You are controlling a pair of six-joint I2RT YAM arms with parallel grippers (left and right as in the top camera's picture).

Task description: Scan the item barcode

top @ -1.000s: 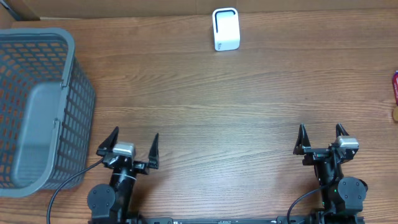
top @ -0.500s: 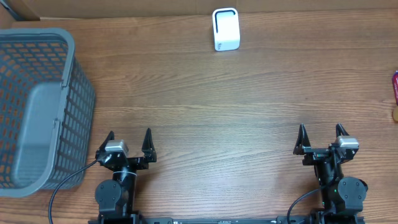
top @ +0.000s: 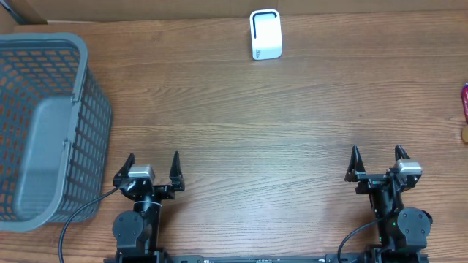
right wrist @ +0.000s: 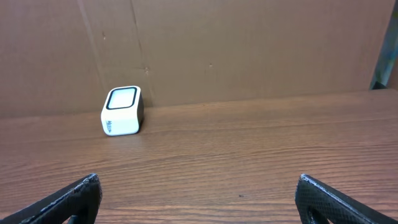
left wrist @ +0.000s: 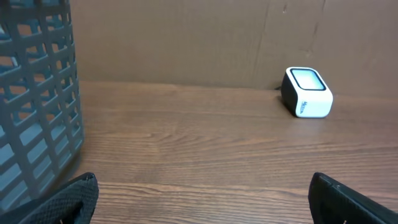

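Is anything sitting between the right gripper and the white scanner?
Nothing visible does. Only bare table lies between the open right gripper and the scanner at the far edge; the basket stands far off on the left.

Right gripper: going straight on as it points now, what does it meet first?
Probably only the cardboard wall behind the table; the right gripper points across bare wood, and the white scanner stands left of that line.

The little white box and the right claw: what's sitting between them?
Nothing, only bare wooden table lies between the white box and the open right gripper; the overhead view shows it.
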